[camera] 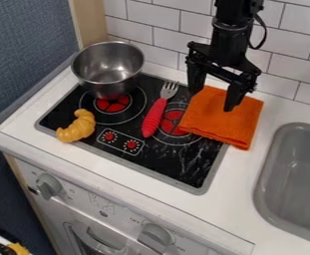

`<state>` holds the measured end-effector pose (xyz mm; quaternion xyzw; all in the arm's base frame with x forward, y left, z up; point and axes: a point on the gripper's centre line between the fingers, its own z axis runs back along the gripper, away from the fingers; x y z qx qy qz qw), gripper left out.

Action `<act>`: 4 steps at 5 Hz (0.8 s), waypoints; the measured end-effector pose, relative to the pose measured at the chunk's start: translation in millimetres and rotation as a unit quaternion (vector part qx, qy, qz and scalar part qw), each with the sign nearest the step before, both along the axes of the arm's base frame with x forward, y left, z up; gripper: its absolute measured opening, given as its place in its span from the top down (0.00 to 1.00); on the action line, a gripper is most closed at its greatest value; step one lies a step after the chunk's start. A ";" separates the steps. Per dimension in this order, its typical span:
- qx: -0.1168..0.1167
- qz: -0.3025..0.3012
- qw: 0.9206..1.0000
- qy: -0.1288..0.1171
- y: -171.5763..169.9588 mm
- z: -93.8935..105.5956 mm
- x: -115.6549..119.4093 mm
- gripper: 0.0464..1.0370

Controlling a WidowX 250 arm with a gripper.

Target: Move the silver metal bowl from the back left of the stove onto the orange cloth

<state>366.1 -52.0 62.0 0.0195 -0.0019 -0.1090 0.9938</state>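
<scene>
Camera view, black two-finger gripper [212, 101], fingers spread apart, above bright orange square-folded cloth [214, 119], soft, textured, slightly rumpled, part on black glossy cooktop [184, 167], part on white countertop [240, 184], red-handled metal fork [155, 115] near it.

Only tiny, illegible print on oven panel [122, 213]

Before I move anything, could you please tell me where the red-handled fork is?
In the camera view, the fork lies on the black cooktop, between the metal bowl on its left and the orange cloth on its right.
</scene>
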 end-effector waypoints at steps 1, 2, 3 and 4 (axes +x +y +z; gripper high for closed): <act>-0.001 -0.001 1.000 0.015 -0.7 -11.3 -2.4 0.04; -0.029 0.004 1.000 0.006 16.8 -13.7 1.6 0.04; -0.045 0.034 0.998 -0.040 52.1 14.5 8.2 0.04; -0.034 0.024 0.998 -0.057 66.5 24.1 9.0 0.04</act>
